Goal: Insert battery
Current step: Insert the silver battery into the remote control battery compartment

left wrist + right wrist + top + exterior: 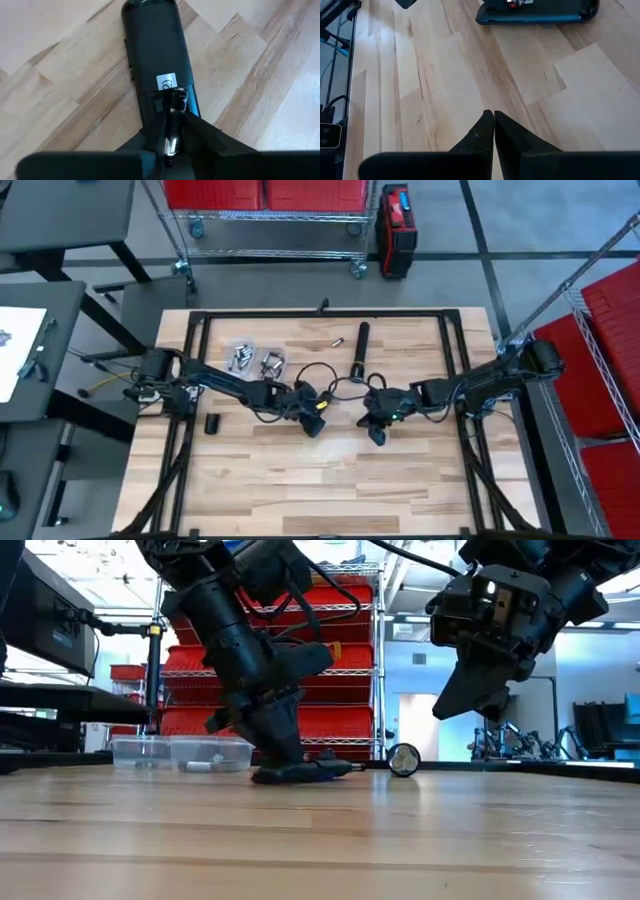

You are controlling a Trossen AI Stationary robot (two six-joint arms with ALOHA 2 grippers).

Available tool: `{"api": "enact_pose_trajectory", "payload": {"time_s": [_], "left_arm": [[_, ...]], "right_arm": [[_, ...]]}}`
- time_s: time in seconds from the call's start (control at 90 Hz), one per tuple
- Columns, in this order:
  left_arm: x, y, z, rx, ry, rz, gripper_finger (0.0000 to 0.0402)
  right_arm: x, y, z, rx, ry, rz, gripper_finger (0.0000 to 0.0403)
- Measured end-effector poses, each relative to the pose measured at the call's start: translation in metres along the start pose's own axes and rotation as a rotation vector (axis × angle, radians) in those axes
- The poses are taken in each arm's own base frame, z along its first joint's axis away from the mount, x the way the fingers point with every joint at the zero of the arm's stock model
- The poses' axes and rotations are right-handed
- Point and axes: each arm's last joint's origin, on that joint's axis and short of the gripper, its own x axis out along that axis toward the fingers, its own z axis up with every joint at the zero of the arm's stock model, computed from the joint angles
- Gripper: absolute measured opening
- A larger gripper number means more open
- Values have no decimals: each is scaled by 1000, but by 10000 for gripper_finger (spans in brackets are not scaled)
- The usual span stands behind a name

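A grey floor [560, 230] crossed by dark lines fills the top of the high view, around a counter [330, 490] of pale wood planks. At the upper centre stands a wire shelving cart [265, 220] on castors carrying red bins, with a red and black case [396, 230] just to its right. More red bins [610, 330] sit at the right edge, and a grey desk [35, 330] at the left. In the low view, the room behind is brightly lit, with pale walls [425, 665].
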Motion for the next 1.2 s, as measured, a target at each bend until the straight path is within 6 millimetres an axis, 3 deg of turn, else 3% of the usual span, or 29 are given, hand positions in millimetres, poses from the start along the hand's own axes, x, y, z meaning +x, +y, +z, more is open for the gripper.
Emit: {"api": "enact_pose_trajectory", "payload": {"time_s": [0.289,0.656,1.2], "left_arm": [[-3,0,7,-1,47,-20,128],[-6,10,18,-28,32,4,128],[-5,15,19,12,52,31,127]], "right_arm": [[0,0,0,-1,5,-3,4],[0,0,-1,-5,7,-4,4],[0,-1,-1,-5,13,-9,4]]}}
